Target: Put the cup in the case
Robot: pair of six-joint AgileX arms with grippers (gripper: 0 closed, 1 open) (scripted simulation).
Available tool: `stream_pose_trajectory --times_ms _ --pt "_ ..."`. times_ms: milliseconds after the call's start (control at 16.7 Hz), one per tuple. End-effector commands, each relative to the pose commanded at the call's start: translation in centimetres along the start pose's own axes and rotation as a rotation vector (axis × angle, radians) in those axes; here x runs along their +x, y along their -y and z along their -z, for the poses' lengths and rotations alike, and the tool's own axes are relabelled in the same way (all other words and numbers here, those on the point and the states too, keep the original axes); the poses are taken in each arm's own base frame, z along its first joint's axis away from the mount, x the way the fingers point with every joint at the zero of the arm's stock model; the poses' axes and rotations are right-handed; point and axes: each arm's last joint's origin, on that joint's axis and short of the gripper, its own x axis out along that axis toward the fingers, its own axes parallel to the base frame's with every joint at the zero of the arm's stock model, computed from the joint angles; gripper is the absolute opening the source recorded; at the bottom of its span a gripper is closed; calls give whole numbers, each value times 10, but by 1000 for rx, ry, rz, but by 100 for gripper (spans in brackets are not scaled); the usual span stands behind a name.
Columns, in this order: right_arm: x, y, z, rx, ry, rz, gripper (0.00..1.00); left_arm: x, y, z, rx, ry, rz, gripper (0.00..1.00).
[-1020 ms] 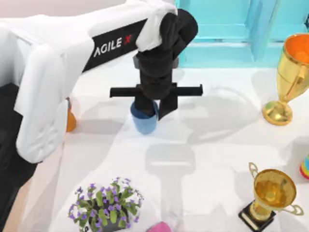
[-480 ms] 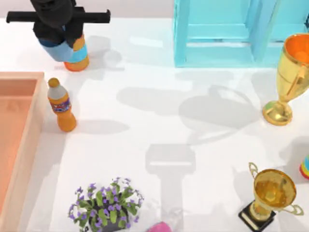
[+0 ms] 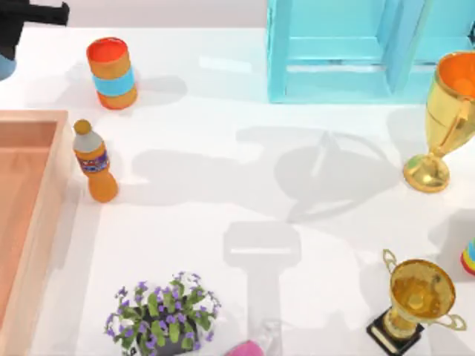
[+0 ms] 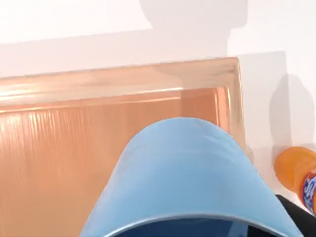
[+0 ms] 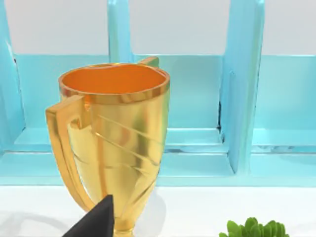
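Left wrist view has the left gripper [image 3: 7, 33] holding the small blue plastic cup [image 4: 182, 177] above the tan wooden case [image 4: 98, 84]; release once it hangs centred, toward seven o'clock.

Light blue cup [image 4: 182, 173], tan-pink case [image 4: 98, 143], orange can [image 3: 112, 73] with blue band, turquoise crate [image 3: 356, 52].

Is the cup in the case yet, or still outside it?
Outside. The cup is carried by the left hand, above the case; the top view has it at the table's far-left corner.
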Motion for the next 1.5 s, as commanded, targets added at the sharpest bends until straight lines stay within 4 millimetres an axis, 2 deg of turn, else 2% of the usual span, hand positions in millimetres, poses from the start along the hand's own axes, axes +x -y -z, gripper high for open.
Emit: stream_pose_trajectory --times_ms 180,540,660,1080,1500 --pt "0 0 0 0 0 0 100 -7 -22 18 1 -28 -13 0" --pt "0 0 0 0 0 0 100 14 -59 76 -57 -240 14 0" --pt "0 0 0 0 0 0 100 17 -67 88 -85 -287 28 0" --pt "0 0 0 0 0 0 100 24 -69 91 -90 -298 30 0" --pt "0 0 0 0 0 0 100 77 -73 109 -88 -294 31 0"
